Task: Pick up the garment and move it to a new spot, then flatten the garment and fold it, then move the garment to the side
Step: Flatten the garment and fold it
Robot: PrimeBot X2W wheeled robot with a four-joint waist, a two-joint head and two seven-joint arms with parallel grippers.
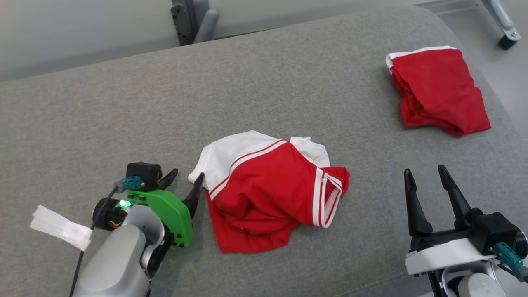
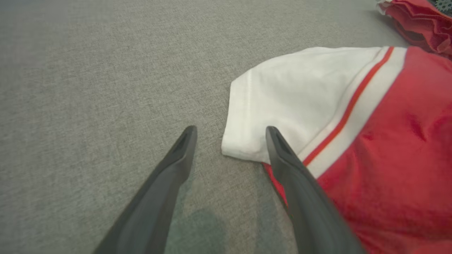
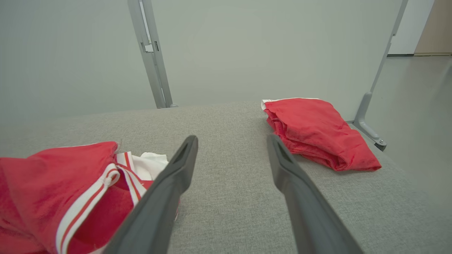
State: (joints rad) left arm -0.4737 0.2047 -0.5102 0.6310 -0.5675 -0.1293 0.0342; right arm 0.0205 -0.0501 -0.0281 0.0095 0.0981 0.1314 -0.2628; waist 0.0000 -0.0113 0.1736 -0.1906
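Observation:
A crumpled red and white garment [image 1: 268, 189] lies in a heap in the middle of the grey padded surface [image 1: 247, 82]. My left gripper [image 1: 187, 176] is low at the garment's left edge, open, one finger [image 1: 197, 189] touching the white sleeve. In the left wrist view the left gripper [image 2: 230, 129] straddles the white sleeve corner of the garment [image 2: 300, 98], with nothing gripped. My right gripper [image 1: 425, 171] hovers open to the garment's right, apart from it. The right wrist view shows the right gripper [image 3: 232, 138] empty and the garment [image 3: 53, 183] at the lower left.
A second red garment [image 1: 437, 90], folded, lies at the far right of the surface, also seen as a folded red pile [image 3: 317, 130]. The surface curves off at the right onto bare floor. Grey metal frame posts [image 1: 194, 20] stand behind the far edge.

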